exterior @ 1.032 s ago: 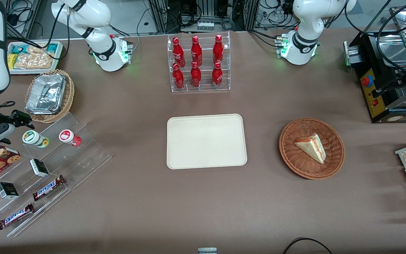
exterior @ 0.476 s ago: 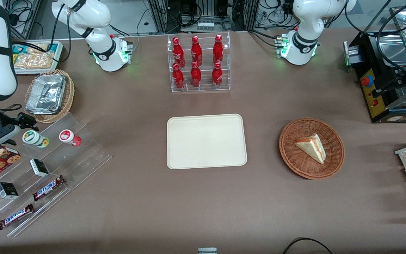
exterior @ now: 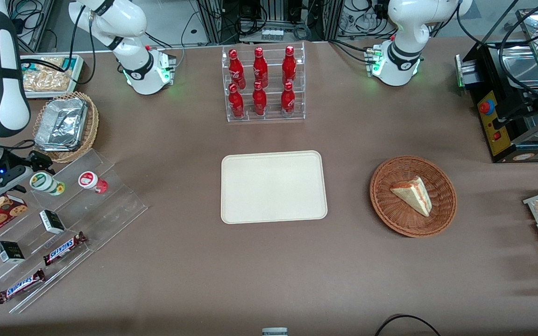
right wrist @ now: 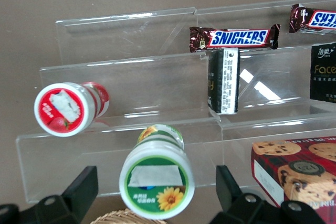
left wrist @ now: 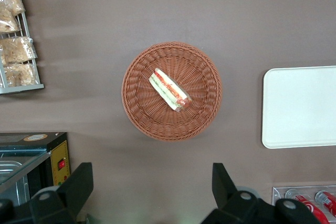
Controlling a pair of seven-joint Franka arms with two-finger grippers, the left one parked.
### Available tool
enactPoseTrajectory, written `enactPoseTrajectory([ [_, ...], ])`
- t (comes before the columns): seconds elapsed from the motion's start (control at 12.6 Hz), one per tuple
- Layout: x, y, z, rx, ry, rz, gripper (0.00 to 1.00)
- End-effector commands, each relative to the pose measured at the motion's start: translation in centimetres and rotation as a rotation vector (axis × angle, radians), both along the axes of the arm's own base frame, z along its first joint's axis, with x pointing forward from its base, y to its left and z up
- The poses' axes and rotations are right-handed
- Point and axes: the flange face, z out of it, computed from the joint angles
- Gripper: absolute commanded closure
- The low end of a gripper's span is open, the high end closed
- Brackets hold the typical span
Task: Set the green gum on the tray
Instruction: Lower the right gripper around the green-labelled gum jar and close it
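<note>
Brown bench below us, and the green gum (right wrist: 156, 177) stands upright on the clear stepped rack's (right wrist: 131, 108) top step, beside the red-lidded bottle (right wrist: 65, 107). Our hand (right wrist: 157, 195) hovers spread, fingers (right wrist: 79, 190) flanking it from above; tray (exterior: 273, 186) waits mid-bench.

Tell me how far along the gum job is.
Nothing delivered yet: the tray is bare. In hand: the pincer is open, fingers still above the green gum, which stands on the clear stepped rack. Left: lower, close, lift, carry to tray.
</note>
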Motion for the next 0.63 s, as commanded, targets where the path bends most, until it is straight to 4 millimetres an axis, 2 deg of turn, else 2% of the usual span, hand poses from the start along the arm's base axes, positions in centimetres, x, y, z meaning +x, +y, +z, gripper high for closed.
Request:
enactPoseTrajectory([
  [0.0,-0.4,-0.2,-1.2,0.005,-0.027,0.006,0.03],
  [0.08,-0.3,-0.2,-1.2,0.004,-0.029,0.011,0.19],
  [0.16,-0.3,-0.1,-1.4,0.004,-0.026,0.024,0.43],
  [0.24,-0.3,-0.1,-1.4,0.003,-0.024,0.047,0.72],
  [0.32,-0.2,-0.1,-1.2,0.003,-0.025,0.054,0.90],
  [0.4,-0.1,0.2,-0.8,0.004,-0.025,0.057,1.00],
  [0.56,0.3,0.7,0.5,0.016,-0.003,0.056,1.00],
])
